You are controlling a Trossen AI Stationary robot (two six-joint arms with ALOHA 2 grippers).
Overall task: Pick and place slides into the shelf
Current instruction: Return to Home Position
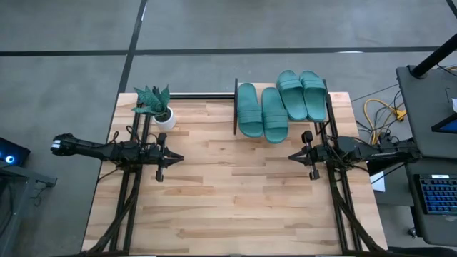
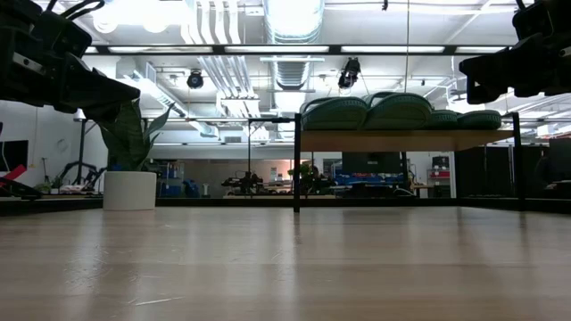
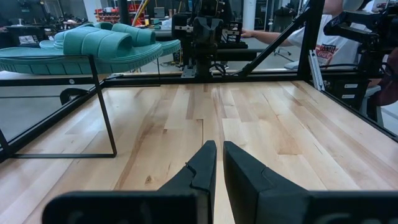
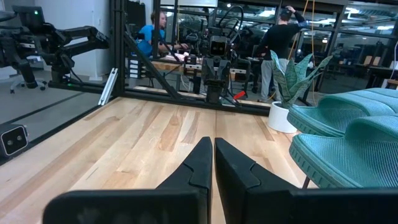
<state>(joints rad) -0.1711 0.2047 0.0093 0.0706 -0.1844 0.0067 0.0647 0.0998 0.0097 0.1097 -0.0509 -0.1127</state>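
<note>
Four slides (image 1: 274, 114) sit atop the shelf (image 2: 401, 140); left fingers (image 3: 202, 171) and right fingers (image 4: 200, 163), nearly closed, hold nothing.

Even light from above, hard backlight at table height
In the high view we see the table (image 1: 235, 200) brightly and evenly lit, with only soft, faint shadows under both arms and beside the shelf (image 1: 236, 107). In the low view we look straight into ceiling lights (image 2: 294, 13) that burn out to white along the top of the frame. Against them the left gripper (image 2: 125, 94) at upper left and the right gripper (image 2: 473, 76) at upper right read as near-black shapes. The slides (image 2: 366, 113) in the centre turn dull and dark, and the table in the lower half carries a pale sheen. Through both wrist cameras we find the table bright, with mild glare
</note>
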